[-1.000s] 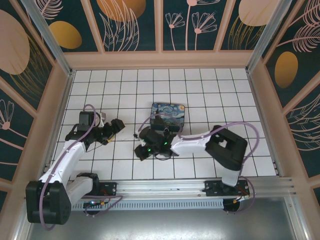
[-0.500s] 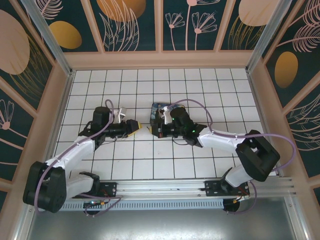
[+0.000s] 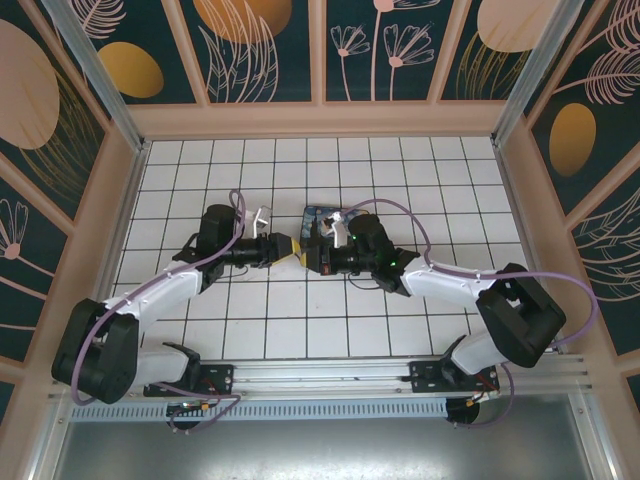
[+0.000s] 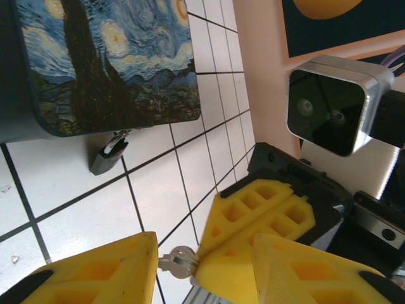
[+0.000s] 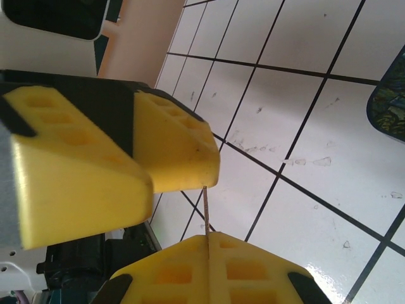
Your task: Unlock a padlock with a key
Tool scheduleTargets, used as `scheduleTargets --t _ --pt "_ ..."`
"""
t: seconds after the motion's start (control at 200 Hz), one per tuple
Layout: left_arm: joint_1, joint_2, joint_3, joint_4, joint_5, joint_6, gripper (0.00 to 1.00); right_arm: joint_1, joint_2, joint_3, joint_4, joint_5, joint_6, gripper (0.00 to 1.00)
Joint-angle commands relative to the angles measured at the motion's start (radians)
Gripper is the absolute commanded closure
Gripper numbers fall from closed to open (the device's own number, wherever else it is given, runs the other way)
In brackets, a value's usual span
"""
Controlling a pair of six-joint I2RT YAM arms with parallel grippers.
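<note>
The key [image 4: 179, 261] is a small silvery piece sticking out from the tips of my right gripper [image 3: 306, 252], which is shut on it. Seen edge-on from the right wrist, the key [image 5: 205, 212] runs from my right gripper [image 5: 207, 237] up to one yellow finger [image 5: 171, 145] of the left gripper. My left gripper [image 3: 283, 248] faces the right one tip to tip. Its fingers [image 4: 101, 278] stand apart around the key and the right gripper's fingers [image 4: 259, 215]. The key's outer end touches one finger. The padlock [image 4: 107, 155], dark with a silver shackle, hangs by it at the edge of the box.
A blue swirl-painted box [image 3: 340, 218] sits just behind the two grippers, and its edge [image 4: 114, 63] is next to the padlock. Wooden walls [image 3: 320, 120] ring the white tiled floor [image 3: 420, 170]. An aluminium rail [image 3: 330, 375] runs along the near edge.
My left gripper swung right toward the centre and its jaws narrowed. My right gripper moved up from the near tiles toward the box with the key, and the two now meet.
</note>
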Motion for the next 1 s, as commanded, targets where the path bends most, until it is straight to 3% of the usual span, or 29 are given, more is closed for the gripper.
scheduleTargets --t 0.0,0.996 --pt "-0.003 0.007 0.022 -0.013 0.001 0.031 0.55 -0.002 -0.026 -0.015 0.044 -0.021 0.009 0.97" --pt "-0.003 -0.029 0.023 0.021 0.052 -0.002 0.74 -0.008 0.043 -0.066 0.250 -0.068 0.086 0.97"
